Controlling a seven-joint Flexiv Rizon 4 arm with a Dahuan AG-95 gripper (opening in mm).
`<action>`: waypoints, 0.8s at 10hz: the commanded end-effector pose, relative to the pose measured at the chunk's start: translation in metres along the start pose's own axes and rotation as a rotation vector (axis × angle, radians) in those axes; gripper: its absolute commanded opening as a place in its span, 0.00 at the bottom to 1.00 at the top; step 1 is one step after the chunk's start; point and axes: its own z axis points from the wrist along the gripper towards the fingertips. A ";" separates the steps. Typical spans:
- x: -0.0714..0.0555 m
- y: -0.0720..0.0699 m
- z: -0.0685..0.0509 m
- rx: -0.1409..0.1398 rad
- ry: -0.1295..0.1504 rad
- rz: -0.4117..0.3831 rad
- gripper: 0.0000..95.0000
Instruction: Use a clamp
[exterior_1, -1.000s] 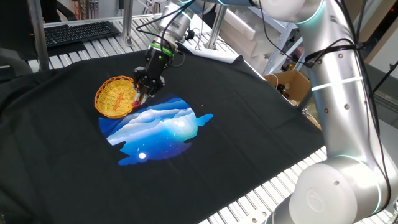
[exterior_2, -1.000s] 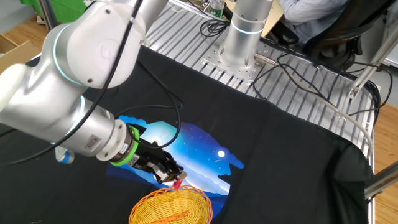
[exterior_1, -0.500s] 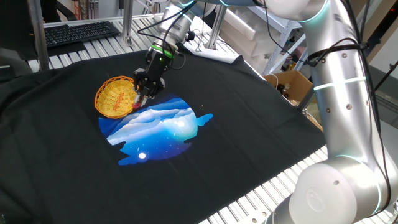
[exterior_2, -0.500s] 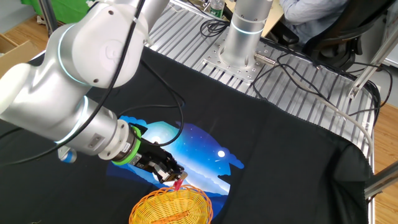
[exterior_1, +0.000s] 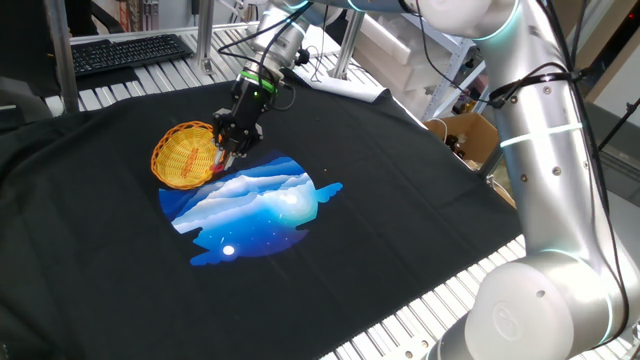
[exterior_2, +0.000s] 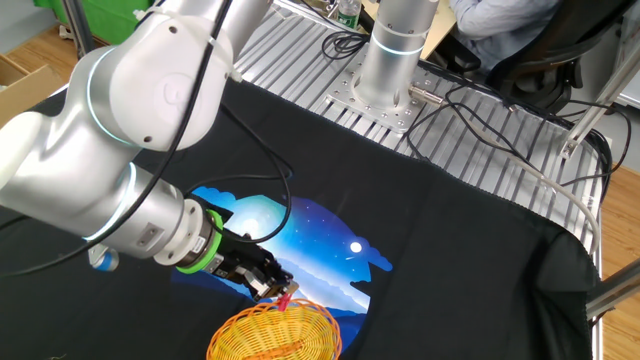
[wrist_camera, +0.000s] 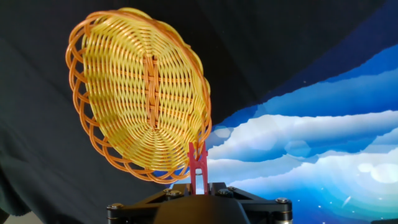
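Note:
A tiny red clamp (wrist_camera: 198, 167) is held upright between my black gripper's fingers (wrist_camera: 198, 185), its open tips at the rim of the yellow wicker basket (wrist_camera: 140, 93). In one fixed view my gripper (exterior_1: 222, 160) hangs at the basket's right edge (exterior_1: 183, 155), the clamp (exterior_1: 217, 167) a red speck below the fingers. In the other fixed view the clamp (exterior_2: 285, 297) touches the basket's top rim (exterior_2: 275, 332), with my gripper (exterior_2: 272, 290) just left of it.
The basket lies on a black tablecloth with a blue sky print (exterior_1: 250, 205) covering the table. A keyboard (exterior_1: 125, 52) sits at the far left back. A cardboard box (exterior_1: 470, 135) stands off the right edge. The robot base (exterior_2: 390, 60) is behind.
My gripper with the clamp has edged slightly lower toward the basket rim; the arm has shifted a little. The basket has not moved.

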 end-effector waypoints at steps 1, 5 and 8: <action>0.001 -0.001 0.001 0.000 -0.008 0.000 0.00; -0.001 0.000 0.001 0.000 -0.008 -0.021 0.00; -0.001 0.001 0.001 0.000 -0.007 -0.015 0.00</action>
